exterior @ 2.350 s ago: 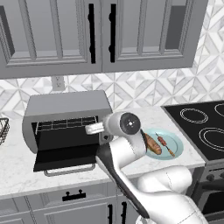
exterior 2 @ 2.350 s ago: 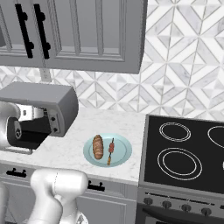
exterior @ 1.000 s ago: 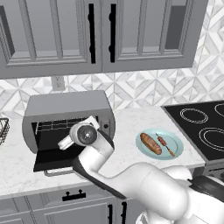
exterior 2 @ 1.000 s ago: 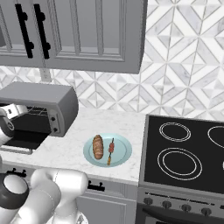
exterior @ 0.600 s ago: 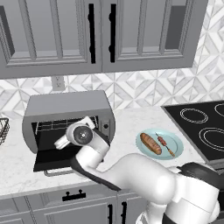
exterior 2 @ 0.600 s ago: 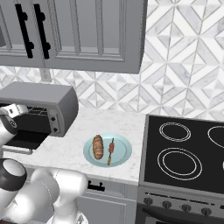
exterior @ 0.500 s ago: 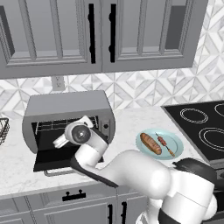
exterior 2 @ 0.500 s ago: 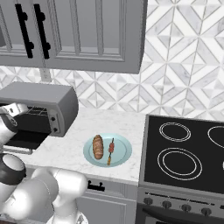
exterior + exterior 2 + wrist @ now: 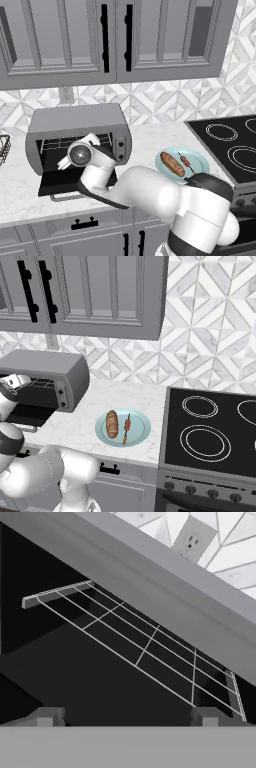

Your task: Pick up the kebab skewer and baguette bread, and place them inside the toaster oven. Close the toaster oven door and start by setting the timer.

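The boxy grey metal toaster oven stands on the white marbled bench at the left, under the grey wall cabinets. Its drop-down toaster oven door, grey-framed with dark glass, lies open and flat toward the near edge, with the silver bar handle at its front. Inside the dark cavity the wire rack spans the width, and it carries nothing.

The white arm reaches left across the front of the oven, and the gripper is at the mouth of the cavity, just above the open door. The fingertips stand far apart at the bottom of the hand view, so the gripper is wide and holds nothing.

To the right of the oven, well apart from it, a round pale blue plate rests on the bench near the front edge. On it lie the short oblong golden-brown baguette bread to the left and the thin kebab skewer with small brown and reddish chunks just beside it to the right, the two roughly parallel. Farther right is a black glass cooktop with ring markings. A white wall socket sits in the patterned backsplash behind the oven.
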{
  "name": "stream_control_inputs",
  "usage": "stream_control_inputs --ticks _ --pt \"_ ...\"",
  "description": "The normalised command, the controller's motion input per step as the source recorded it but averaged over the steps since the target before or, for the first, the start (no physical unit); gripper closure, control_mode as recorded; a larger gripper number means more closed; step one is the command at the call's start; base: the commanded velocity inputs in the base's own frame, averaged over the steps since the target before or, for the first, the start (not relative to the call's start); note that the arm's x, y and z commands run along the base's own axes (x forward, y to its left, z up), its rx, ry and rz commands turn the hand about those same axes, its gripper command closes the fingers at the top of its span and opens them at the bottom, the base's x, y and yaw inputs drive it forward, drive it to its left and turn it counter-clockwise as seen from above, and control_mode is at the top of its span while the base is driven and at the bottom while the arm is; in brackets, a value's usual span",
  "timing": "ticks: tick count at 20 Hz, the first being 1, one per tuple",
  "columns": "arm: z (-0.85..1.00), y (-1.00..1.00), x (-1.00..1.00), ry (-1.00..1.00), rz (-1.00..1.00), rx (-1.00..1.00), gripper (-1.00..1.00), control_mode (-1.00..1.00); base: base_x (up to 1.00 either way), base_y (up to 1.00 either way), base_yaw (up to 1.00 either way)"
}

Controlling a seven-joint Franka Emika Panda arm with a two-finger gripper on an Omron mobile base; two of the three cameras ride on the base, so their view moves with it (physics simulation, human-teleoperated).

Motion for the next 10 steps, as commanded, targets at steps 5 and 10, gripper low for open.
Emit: stream_control_inputs --ticks 5,10 --pt "-0.11 0.00 0.15 0.00 0.00 0.00 -1.00 -1.00 0.00 0.00 0.00" --pt "-0.14 0.00 0.21 0.00 0.00 0.00 -1.00 -1.00 0.00 0.00 0.00"
